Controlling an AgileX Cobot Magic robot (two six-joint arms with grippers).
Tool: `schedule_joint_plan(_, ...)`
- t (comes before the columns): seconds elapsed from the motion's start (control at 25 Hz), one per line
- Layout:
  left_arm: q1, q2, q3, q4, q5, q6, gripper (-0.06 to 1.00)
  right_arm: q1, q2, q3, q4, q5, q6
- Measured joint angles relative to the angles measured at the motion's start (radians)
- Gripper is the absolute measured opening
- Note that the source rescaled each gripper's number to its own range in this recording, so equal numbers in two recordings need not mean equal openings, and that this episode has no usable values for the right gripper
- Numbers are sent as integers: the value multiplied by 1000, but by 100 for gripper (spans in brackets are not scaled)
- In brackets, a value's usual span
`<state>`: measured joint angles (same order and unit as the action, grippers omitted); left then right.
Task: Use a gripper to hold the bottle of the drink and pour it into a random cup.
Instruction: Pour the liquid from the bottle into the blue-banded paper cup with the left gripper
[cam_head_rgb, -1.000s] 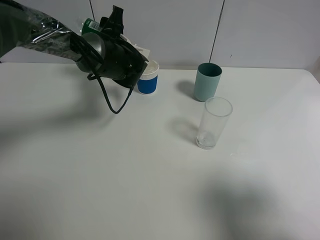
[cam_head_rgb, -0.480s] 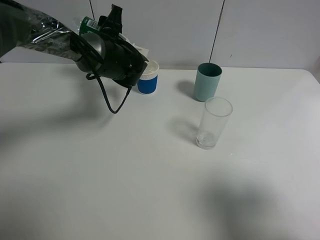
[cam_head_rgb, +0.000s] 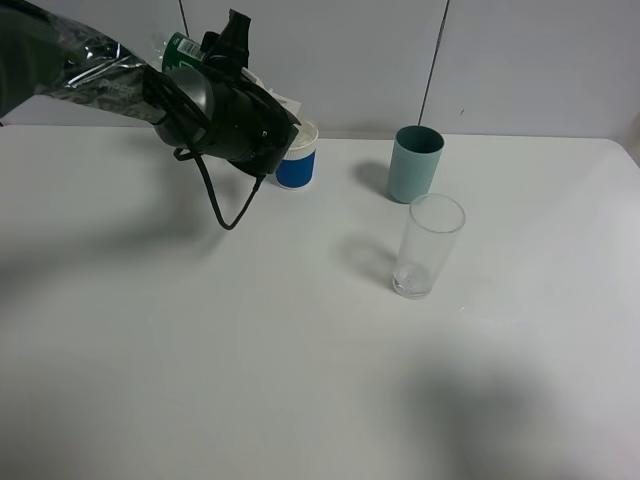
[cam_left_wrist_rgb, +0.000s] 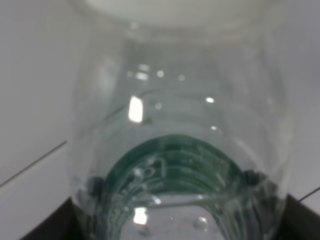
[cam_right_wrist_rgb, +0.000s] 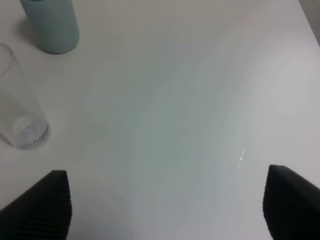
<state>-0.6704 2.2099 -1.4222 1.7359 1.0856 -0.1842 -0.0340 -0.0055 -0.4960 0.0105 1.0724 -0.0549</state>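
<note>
No text legible anywhere. 1 label in view: dark green label on the bottle clamped in the left hand. Its print is blurred, only faint lines through the clear plastic. Cup just beside the hand: blue band, lettering not discernible.

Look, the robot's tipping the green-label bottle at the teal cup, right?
Not quite. The left gripper tips the bottle toward the white cup with the blue band, not the teal cup, which stands apart to its right. The exterior high view shows it.
</note>
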Motion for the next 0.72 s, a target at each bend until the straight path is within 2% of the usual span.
schedule_joint_plan(0.4, -1, 0, 0, 0, 14, -14, 0, 0, 0, 0, 0, 0, 0)
schedule_joint_plan(0.52, -9, 0, 0, 0, 3, -81, 0, 0, 0, 0, 0, 0, 0)
schedule_joint_plan(0.72, -16, -14, 0, -3, -97, -283, 0, 0, 0, 0, 0, 0, 0)
